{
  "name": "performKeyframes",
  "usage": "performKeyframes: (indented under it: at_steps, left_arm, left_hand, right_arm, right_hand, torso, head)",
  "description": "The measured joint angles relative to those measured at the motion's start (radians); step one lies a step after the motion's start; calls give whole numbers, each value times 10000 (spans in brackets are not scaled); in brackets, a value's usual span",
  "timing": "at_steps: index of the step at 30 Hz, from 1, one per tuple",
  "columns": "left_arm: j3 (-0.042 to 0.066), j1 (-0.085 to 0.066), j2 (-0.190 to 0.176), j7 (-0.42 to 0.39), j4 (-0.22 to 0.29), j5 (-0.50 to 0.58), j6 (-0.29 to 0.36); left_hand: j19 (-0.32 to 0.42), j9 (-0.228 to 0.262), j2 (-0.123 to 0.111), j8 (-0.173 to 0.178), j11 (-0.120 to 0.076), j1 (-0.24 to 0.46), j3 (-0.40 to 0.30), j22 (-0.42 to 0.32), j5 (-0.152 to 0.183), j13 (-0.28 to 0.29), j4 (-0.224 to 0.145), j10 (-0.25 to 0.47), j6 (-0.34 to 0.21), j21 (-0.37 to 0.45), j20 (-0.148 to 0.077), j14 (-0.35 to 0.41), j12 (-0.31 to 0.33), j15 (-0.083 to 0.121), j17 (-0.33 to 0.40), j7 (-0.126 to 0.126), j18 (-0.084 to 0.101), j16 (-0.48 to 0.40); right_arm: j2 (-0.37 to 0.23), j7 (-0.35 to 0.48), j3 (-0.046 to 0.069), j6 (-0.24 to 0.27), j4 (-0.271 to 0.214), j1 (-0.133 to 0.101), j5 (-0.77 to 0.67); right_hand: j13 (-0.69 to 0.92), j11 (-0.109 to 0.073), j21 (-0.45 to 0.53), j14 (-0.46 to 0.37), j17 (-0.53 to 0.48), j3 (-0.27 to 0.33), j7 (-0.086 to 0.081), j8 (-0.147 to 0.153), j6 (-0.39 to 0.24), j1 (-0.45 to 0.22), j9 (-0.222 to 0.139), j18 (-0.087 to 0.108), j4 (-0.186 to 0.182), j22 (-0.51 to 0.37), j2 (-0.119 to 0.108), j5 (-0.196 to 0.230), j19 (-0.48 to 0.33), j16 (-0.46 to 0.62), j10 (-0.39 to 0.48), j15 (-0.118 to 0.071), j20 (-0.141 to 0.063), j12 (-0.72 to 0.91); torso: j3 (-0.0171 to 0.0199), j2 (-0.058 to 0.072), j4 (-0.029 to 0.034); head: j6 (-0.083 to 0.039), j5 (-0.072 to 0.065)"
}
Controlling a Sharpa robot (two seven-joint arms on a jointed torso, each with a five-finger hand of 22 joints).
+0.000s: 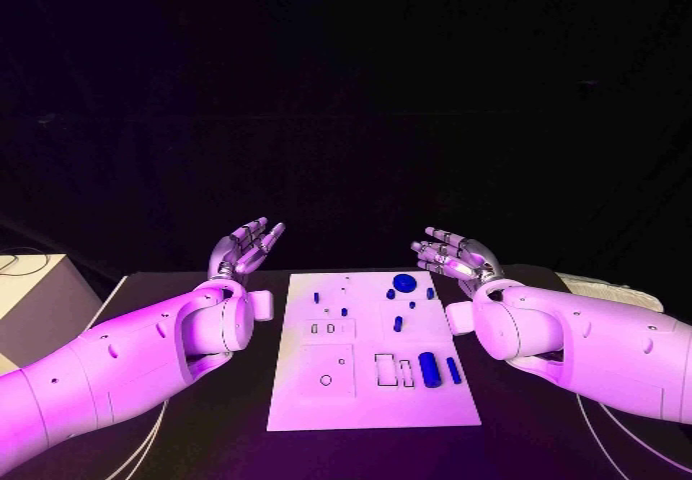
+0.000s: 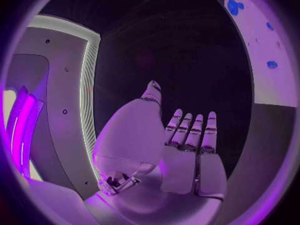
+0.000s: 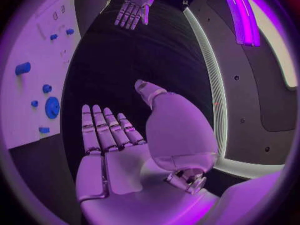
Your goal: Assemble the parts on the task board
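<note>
Both silver many-fingered hands, left hand (image 1: 242, 247) and right hand (image 1: 453, 255), hover spread and empty either side of the flat white task board (image 1: 310, 400) at the table's middle. Small blue parts (image 1: 428, 366) lie on it. Nothing is begun, I judge; next comes reaching for one part. No writing is legible.

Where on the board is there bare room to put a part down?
The task board is bare along its near edge and down its left side. Parts crowd the far right around the round blue disc and the near right by the blue cylinder. Both hands, left hand and right hand, hold nothing.
</note>
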State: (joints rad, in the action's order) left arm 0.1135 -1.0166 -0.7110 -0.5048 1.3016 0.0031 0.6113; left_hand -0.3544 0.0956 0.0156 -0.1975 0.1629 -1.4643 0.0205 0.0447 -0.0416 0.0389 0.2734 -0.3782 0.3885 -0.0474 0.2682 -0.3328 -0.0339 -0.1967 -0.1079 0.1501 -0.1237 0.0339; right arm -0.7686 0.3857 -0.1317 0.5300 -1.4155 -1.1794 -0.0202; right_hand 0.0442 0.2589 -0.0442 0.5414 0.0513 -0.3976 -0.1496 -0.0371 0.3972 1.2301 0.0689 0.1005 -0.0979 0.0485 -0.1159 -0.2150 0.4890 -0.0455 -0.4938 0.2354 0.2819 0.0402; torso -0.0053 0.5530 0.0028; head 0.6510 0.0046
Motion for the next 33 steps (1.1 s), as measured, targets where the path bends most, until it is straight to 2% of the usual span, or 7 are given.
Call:
performKeyframes:
  at_steps: [6, 10, 12, 14, 19, 26, 33]
  left_arm:
    - [6, 4, 9, -13, -37, -3, -333]
    - [5, 7, -154, 6, 57, -16, -618]
    - [5, 7, -238, 24, 127, -37, -768]
    - [5, 6, -308, 48, 218, -78, -910]
    - [83, 7, -556, 196, 620, -364, -1281]
    - [386, 7, -1005, 524, 1510, -690, -1654]
    - [638, 13, -1387, 917, 2357, -988, -2051]
  left_hand:
    - [-187, 54, -26, -53, 111, -360, -119, 38, -39, 16, 162, -180, 145, -73, 104, -221, -43, -107, -56, 38, -152, 59]
    - [-1066, 154, -105, -212, 342, -280, -436, 194, -38, 73, 120, -789, 529, -405, 178, -1372, -119, -248, -337, 51, -150, 380]
    - [-2778, 312, -110, -515, 561, -275, -565, 486, -38, 182, 102, -1907, 1131, -1003, 204, -3254, -360, -164, -815, 73, -151, 942]
    - [-3955, 503, -237, -903, 653, -401, -681, 708, -56, 342, 8, -3928, 1958, -1560, 196, -4592, -769, 8, -1125, 159, -389, 1482]
    - [-5551, 805, -639, -1516, 175, -1158, -942, 1131, -56, 411, -479, -5767, 3428, -2596, -245, -6780, -1318, 692, -1783, 381, -548, 2805]
    - [-6366, 853, -1001, -1661, -291, -1548, -1412, 1900, -56, 355, -307, -7222, 4420, -3992, -840, -7689, -1596, 1226, -3076, 487, -547, 4826]
    - [-6439, 881, -1352, -1503, -467, -1514, -1995, 3104, -56, 330, 25, -7641, 4822, -5847, -1240, -7996, -1450, 1466, -4696, 357, -545, 7366]
  right_arm:
    - [15, -430, -161, -944, 240, -178, -196]
    - [-105, -592, -167, -1111, 645, -211, -1452]
    - [-104, -658, -167, -1111, 852, -239, -2274]
    - [-53, -713, -164, -1112, 997, -268, -3026]
    - [54, -893, -143, -1206, 1320, -423, -5267]
    - [130, -1244, -118, -1212, 1444, -760, -7957]
    - [179, -1892, -109, -1173, 1428, -1093, -10578]
  right_hand:
    - [30, 0, -75, 447, 60, -148, -51, -65, 344, 379, 45, 90, 145, 43, -18, 0, 365, -72, -402, 3, 55, 63]
    - [75, -46, -164, 1294, 165, -235, -84, -236, 941, 687, 133, 161, 353, 91, 24, 0, 824, -249, -1110, -74, 53, 118]
    - [106, -94, -278, 1785, 222, -293, -116, -347, 1388, 826, 201, 276, 486, 131, 15, 10, 1224, -344, -1643, -141, 60, 186]
    - [143, -187, -425, 2347, 287, -395, -192, -518, 2072, 969, 309, 389, 622, 183, -24, 61, 1747, -464, -2342, -252, 54, 234]
    - [165, -453, -820, 3416, 401, -678, -412, -868, 3519, 1181, 520, 548, 929, 307, -190, 118, 2931, -679, -3740, -528, -42, 299]
    - [176, -827, -1828, 4790, 577, -810, -688, -1216, 4865, 1419, 686, 547, 1288, 730, -349, 156, 4718, -1039, -5259, -1023, -556, 299]
    - [203, -1318, -3925, 6843, 1254, -704, -397, -1367, 5958, 1480, 801, 546, 1451, 2003, -410, 155, 6076, -1849, -6755, -1723, -1294, 299]
  torso:
    - [1, 2, 0]
    - [-6, 5, -16]
    - [-5, 13, -24]
    - [-6, 29, -20]
    - [6, 121, 1]
    - [52, 402, 40]
    - [90, 764, 123]
  head:
    - [1, 1]
    - [218, -18]
    - [262, -31]
    - [289, -37]
    - [313, -77]
    - [246, -158]
    - [156, -315]
